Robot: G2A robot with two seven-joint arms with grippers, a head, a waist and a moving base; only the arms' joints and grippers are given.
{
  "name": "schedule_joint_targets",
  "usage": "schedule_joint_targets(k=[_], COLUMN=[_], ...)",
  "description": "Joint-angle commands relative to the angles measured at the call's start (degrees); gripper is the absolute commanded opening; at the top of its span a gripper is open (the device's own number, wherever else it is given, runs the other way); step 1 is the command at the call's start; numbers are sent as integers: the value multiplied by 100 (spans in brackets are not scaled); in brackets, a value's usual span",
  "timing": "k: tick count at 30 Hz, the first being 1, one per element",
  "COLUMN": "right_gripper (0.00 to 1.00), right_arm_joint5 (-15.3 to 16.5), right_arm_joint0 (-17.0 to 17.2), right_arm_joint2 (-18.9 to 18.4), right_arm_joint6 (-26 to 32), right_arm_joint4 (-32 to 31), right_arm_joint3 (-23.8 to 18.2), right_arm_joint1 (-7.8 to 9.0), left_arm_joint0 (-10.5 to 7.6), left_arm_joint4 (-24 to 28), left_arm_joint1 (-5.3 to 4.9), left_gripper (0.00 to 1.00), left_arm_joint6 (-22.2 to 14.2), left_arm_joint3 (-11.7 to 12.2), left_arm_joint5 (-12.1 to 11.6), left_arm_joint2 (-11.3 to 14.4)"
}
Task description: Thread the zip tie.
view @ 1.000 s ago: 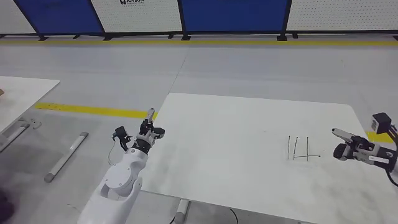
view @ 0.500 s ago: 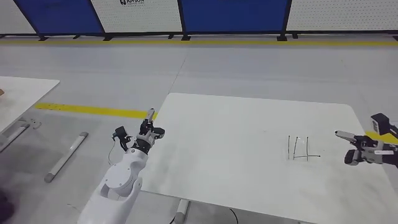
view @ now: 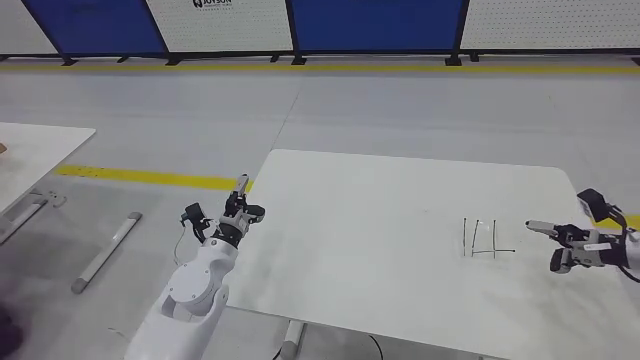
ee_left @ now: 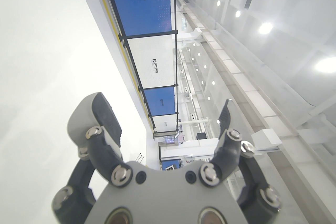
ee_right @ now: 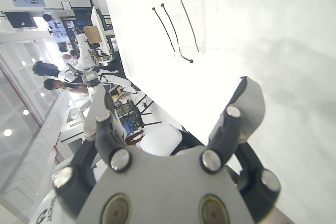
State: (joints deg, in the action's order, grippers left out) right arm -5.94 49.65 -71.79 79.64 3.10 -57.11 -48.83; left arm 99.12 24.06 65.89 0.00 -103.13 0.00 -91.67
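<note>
Several thin black zip ties point(view: 480, 239) lie loose on the white table point(view: 370, 220), near its right end; most are parallel and one lies across their ends. In the right wrist view the zip ties point(ee_right: 178, 28) lie flat, well ahead of my right gripper point(ee_right: 173, 96). That right gripper point(view: 543, 240) is open and holds nothing, hovering just right of the ties by the table's right edge. My left gripper point(view: 241, 192) stands at the table's left edge, far from the ties. The left gripper point(ee_left: 165, 117) is open and holds nothing, with the zip ties point(ee_left: 140, 156) tiny in the distance.
Bare tabletop stretches between the two arms. A second white table point(view: 30, 155) stands off to the far left across open floor, with a yellow floor line point(view: 150, 176) between. Blue and white panels point(view: 380, 5) wall the back.
My right gripper drew back toward the table's right edge, then came back in toward the zip ties. The left arm and the ties have stayed put.
</note>
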Motion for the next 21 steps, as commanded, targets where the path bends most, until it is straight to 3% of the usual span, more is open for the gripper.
schedule_joint_targets(k=[1, 4, 14, 18, 21], right_gripper=[100, 100, 100, 100, 100], right_arm_joint5=[0, 416, 1241, 1651, 1651], right_arm_joint0=[0, 76, -583, -819, -819], right_arm_joint2=[1, 258, 1360, 1596, 1596], right_arm_joint6=[0, 0, 0, 0, 0], right_arm_joint4=[0, -188, 113, 323, 323], right_arm_joint3=[0, -113, 770, 1132, 1132], right_arm_joint1=[0, -32, -185, -274, -274], left_arm_joint0=[0, 0, 0, 0, 0], left_arm_joint4=[0, 0, 0, 0, 0], left_arm_joint1=[0, 0, 0, 0, 0], left_gripper=[100, 100, 100, 100, 100], left_arm_joint6=[0, 0, 0, 0, 0], left_arm_joint3=[0, 0, 0, 0, 0], left_arm_joint5=[0, 0, 0, 0, 0], left_arm_joint2=[0, 0, 0, 0, 0])
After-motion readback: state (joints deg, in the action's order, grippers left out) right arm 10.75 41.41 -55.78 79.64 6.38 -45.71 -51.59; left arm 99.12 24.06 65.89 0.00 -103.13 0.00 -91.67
